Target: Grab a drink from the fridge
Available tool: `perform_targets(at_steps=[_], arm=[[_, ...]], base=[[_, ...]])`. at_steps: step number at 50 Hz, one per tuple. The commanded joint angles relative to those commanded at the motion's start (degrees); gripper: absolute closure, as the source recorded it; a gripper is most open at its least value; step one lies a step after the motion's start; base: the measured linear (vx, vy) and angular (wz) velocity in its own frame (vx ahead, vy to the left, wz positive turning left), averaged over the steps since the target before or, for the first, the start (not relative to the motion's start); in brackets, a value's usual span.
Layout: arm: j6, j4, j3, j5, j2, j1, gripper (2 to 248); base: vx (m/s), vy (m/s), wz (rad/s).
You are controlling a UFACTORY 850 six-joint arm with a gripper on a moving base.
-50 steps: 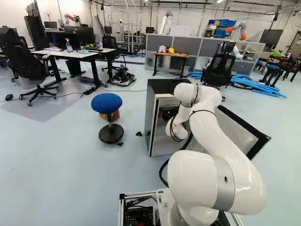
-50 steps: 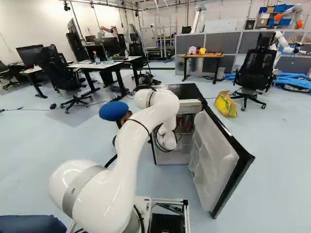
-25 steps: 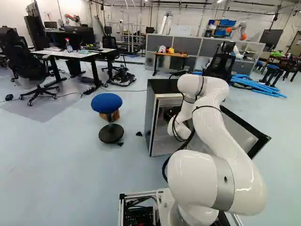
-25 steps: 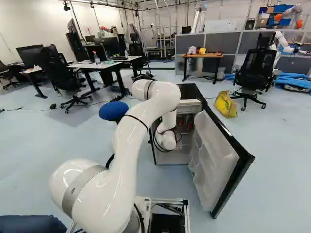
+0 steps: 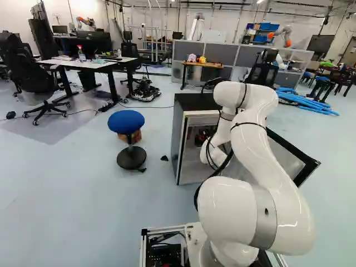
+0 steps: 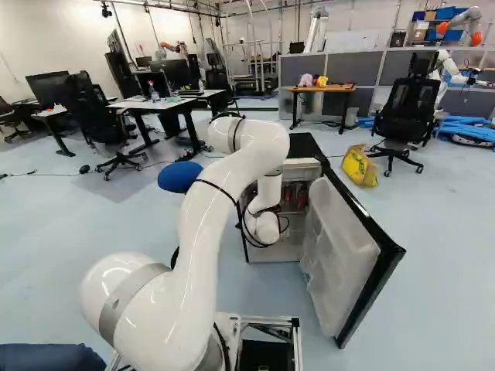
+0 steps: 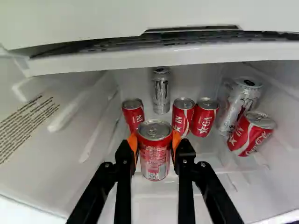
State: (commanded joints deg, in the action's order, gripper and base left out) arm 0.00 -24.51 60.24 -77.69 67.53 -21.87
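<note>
The white arm (image 6: 207, 220) arches forward, its black fingers (image 7: 185, 161) clamped partway closed

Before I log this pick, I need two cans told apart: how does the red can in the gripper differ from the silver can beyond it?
The red can is clamped in the gripper; the silver can stands free, farther back. The silver can has dark markings, while the red can has pale print. The silver can looks slimmer for its height than the red can. Both are upright.
</note>
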Motion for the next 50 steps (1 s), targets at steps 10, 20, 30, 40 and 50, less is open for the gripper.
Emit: perform_targets(at_steps=[10, 20, 30, 40, 50], arm=[[0.0, 0.0, -4.11, 0.0, -2.73, -0.64, 157], [0.0, 0.0, -8.57, 0.0, -6.14, -1.3, 157], [0.0, 0.0, -12.93, 0.0, -9.61, -2.01, 157], [0.0, 0.0, -17.21, 0.0, -13.13, -2.91, 157], [0.0, 0.0, -21.14, 0.0, -16.47, -3.94, 157]], base=[[0.0, 0.0, 0.0], [0.0, 0.0, 0.0], [0.0, 0.0, 0.0], [0.0, 0.0, 0.0], [0.0, 0.0, 0.0]])
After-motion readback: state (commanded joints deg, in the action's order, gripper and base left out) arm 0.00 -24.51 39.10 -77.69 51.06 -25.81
